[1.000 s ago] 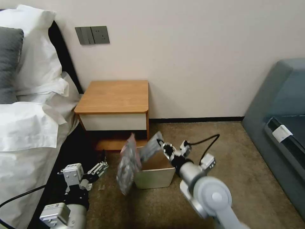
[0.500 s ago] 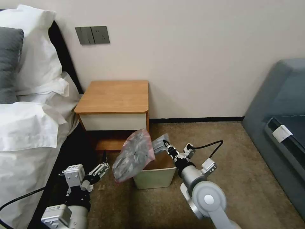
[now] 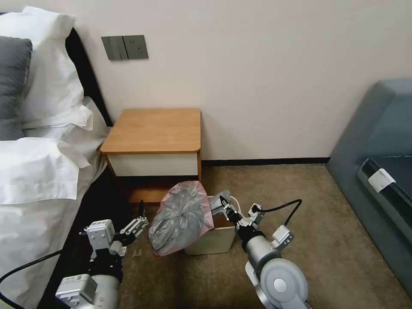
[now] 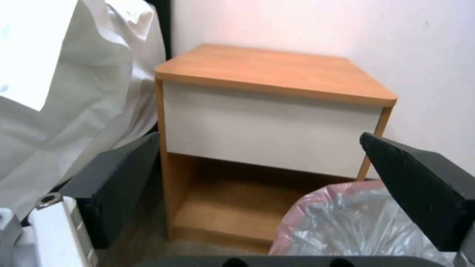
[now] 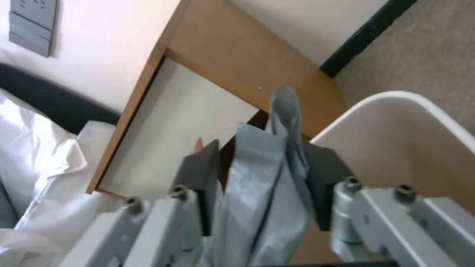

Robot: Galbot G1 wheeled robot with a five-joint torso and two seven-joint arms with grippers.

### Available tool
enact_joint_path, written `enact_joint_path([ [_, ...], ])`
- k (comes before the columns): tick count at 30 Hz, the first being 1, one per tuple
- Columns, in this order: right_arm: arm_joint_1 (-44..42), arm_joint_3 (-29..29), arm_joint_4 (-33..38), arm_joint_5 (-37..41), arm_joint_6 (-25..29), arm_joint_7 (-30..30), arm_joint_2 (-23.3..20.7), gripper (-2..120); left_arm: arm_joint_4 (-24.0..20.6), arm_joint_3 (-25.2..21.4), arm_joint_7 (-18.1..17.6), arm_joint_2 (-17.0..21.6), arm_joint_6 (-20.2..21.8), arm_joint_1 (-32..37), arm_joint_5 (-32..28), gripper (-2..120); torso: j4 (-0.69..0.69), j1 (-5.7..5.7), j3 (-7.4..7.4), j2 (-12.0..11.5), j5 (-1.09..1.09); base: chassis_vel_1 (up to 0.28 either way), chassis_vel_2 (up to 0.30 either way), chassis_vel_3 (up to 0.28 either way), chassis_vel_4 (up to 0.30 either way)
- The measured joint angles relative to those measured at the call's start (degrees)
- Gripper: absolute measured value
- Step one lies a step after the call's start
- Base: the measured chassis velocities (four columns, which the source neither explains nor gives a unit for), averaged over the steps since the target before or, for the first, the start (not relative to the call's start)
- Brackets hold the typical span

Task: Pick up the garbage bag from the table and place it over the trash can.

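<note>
Garbage bag (image 3: 182,218): one, grey translucent plastic with a pinkish-red edge, billowed over the left side of the trash can (image 3: 214,240) and hanging down outside its left wall. Its long axis runs from the bunched end at upper right down to the lower left. One trash can stands on the carpet in front of the nightstand (image 3: 155,129). The right gripper (image 3: 223,205) sits over the can's opening, jaws opening around a bunched grey fold of the bag. The left gripper (image 3: 136,225) hangs low near the bed, jaws spread wide, holding nothing.
</note>
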Motion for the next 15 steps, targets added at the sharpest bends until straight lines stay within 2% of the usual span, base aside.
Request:
enact_joint_path([
  [1, -0.2, 0.1, 0.5, 0.2, 0.0, 0.3, -0.1, 47, 0.0, 0.0, 0.0, 0.0, -0.1, -0.2, -0.1, 100, 0.00, 0.00, 0.00, 0.0, 0.00, 0.000, 0.000, 0.000, 0.000],
  [2, -0.2, 0.1, 0.5, 0.2, 0.0, 0.3, -0.1, 47, 0.0, 0.0, 0.0, 0.0, -0.1, -0.2, -0.1, 100, 0.00, 0.00, 0.00, 0.0, 0.00, 0.000, 0.000, 0.000, 0.000],
  [5, -0.9, 0.7, 1.9, 0.9, -0.4, 0.8, -0.7, 62, 0.0, 0.0, 0.0, 0.1, -0.4, -0.9, -0.5, 100, 0.00, 0.00, 0.00, 0.0, 0.00, 0.000, 0.000, 0.000, 0.000],
  [6, -0.9, 0.7, 1.9, 0.9, -0.4, 0.8, -0.7, 62, 0.0, 0.0, 0.0, 0.1, -0.4, -0.9, -0.5, 100, 0.00, 0.00, 0.00, 0.0, 0.00, 0.000, 0.000, 0.000, 0.000],
  [9, -1.4, 1.4, 2.8, 1.0, -0.5, 0.9, -1.6, 75, 0.0, 0.0, 0.0, 0.2, -0.5, -1.3, -0.9, 100, 0.00, 0.00, 0.00, 0.0, 0.00, 0.000, 0.000, 0.000, 0.000],
  [10, -1.4, 1.4, 2.8, 1.0, -0.5, 0.9, -1.6, 75, 0.0, 0.0, 0.0, 0.2, -0.5, -1.3, -0.9, 100, 0.00, 0.00, 0.00, 0.0, 0.00, 0.000, 0.000, 0.000, 0.000],
  [13, -1.9, 2.8, 4.1, 1.0, -0.6, 1.1, -2.6, 90, 0.0, -0.1, -0.1, 0.7, -0.4, -1.6, -1.4, 100, 0.00, 0.00, 0.00, 0.0, 0.00, 0.000, 0.000, 0.000, 0.000],
  [15, -2.0, 3.1, 4.5, 1.0, -0.6, 1.1, -3.0, 93, 0.0, -0.1, -0.2, 0.9, -0.4, -1.8, -1.5, 100, 0.00, 0.00, 0.00, 0.0, 0.00, 0.000, 0.000, 0.000, 0.000],
])
